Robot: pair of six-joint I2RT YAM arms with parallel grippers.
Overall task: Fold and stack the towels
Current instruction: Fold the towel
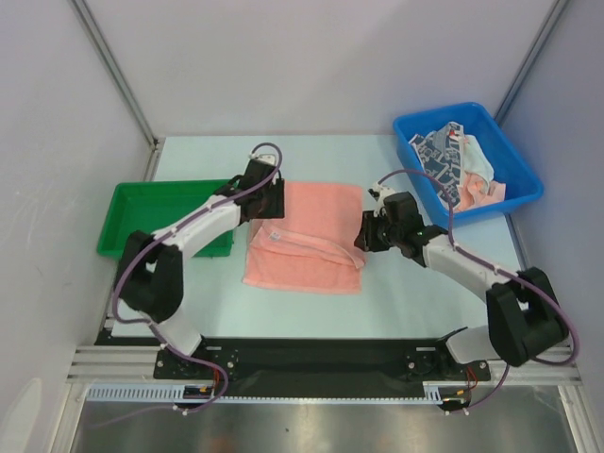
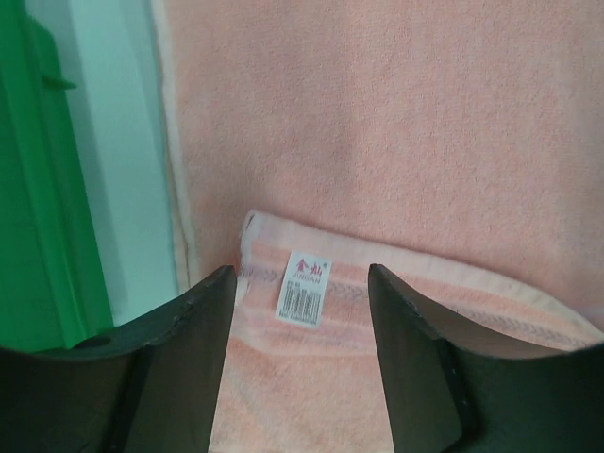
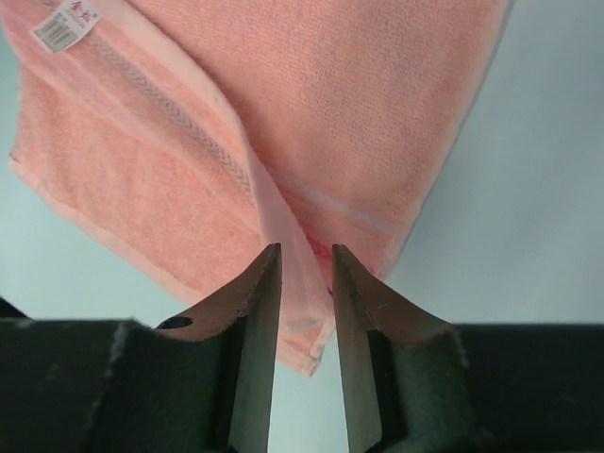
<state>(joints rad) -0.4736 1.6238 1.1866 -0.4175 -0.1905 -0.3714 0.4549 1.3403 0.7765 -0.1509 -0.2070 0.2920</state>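
- Salmon-pink terry: one pink towel (image 1: 307, 236) lies on the pale table (image 1: 415, 293), about the middle, between the two arms.
- Part of that towel is doubled over. A hemmed edge with a woven stripe lies across the body of the cloth and runs at a slant from the left side towards the near right corner.
- A small white tag (image 2: 304, 288) with a barcode sits on the hem at its left end. In the right wrist view the same tag (image 3: 66, 24) shows at the top left corner.
- The left hand (image 2: 299, 278) is spread wide and holds nothing. Its two dark fingers straddle the tagged corner from above. Contact with the cloth cannot be told.
- From overhead the left hand (image 1: 266, 196) sits at the towel's far left corner.
- The right hand (image 3: 305, 253) is slightly open and opening above the pink towel (image 3: 311, 85). A raised ridge of the fold runs down beneath the narrow gap between its fingers, close to the cloth's corner.
- From overhead the right hand (image 1: 363, 236) is at the towel's right edge.
- A green tray (image 1: 132, 203) lies flat on the table left of the towel, just beside the left arm.
- A blue bin (image 1: 528, 170) stands at the far right corner. It holds a loose heap: a navy-and-white patterned towel (image 1: 439, 151), a white towel (image 1: 477, 160), and some pink cloth at the near side.
- In the left wrist view, bare table (image 2: 123, 142) shows as a strip between the tray's wall (image 2: 28, 189) and the towel's side edge (image 2: 377, 123).
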